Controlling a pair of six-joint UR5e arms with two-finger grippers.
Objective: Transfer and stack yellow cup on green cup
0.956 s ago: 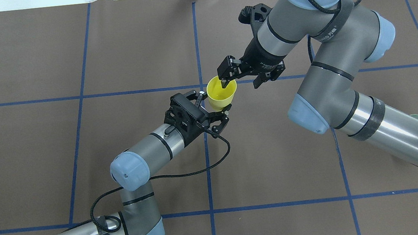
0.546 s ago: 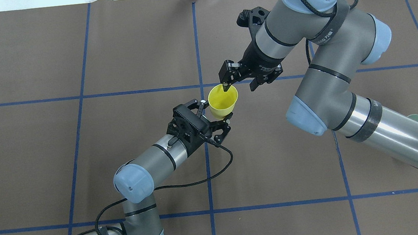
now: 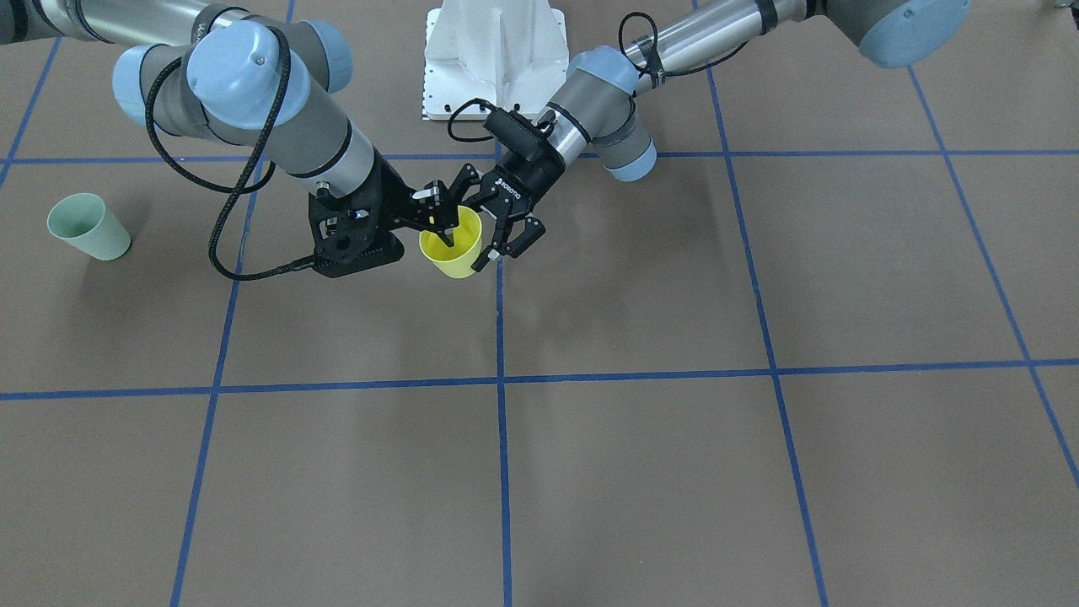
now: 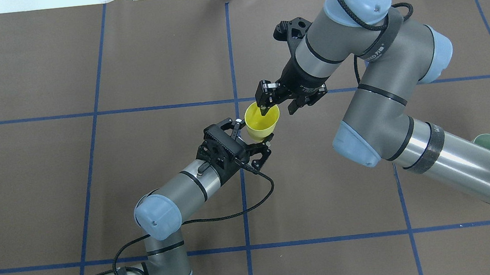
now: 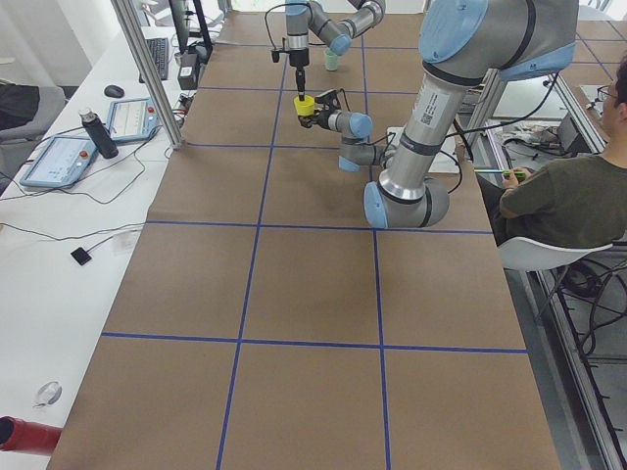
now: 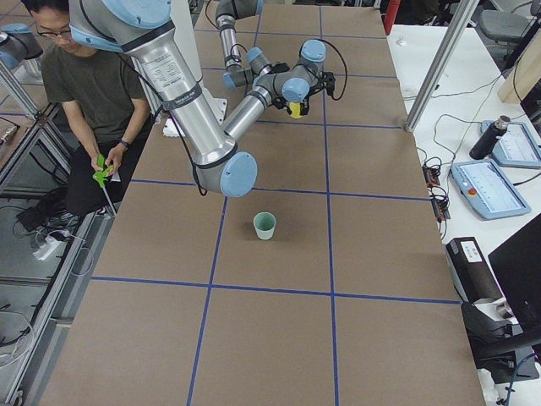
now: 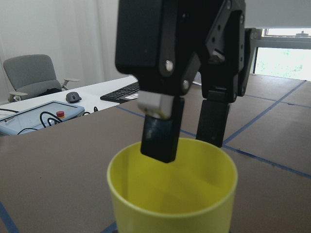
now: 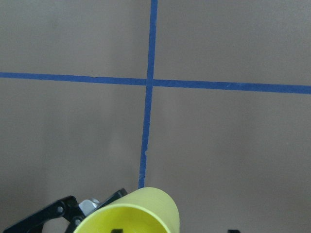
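- Two claws meet at the yellow cup (image 4: 262, 122), which is upright and looks to be held clear of the counter (image 4: 152, 65), just on the robot's side of the blue tape cross (image 4: 235, 100).
- The left claw (image 4: 253, 130) reaches in from below and to the side, its fingers pressed against opposite sides of the cup's lower body and carrying it.
- The right claw (image 4: 276, 109) comes down from above with its jaws spread. One of its fingers (image 7: 163, 136) dips inside the rim, and the other hangs outside the far wall. The left wrist view shows a gap between them, so nothing is pinched yet.
- The green cup (image 3: 88, 226) stands upright on the counter, well apart from the tape cross and toward the robot's right end, mouth up and free to receive.
- My reading is that this is a hand-over: the right claw must close on the rim wall before the left lets go.
- The yellow cup is probably very light, with a thin plastic wall that flexes under a hard squeeze. The smooth taper offers little purchase, so a side grip could slide.
- Taking the wall near the rim, one finger inside and one outside, looks the best hold: firm enough not to swing, gentle enough not to oval the mouth.
- The green cup is just as light, so an off-centre descent could nudge or tip it. The yellow cup should go in straight and level.
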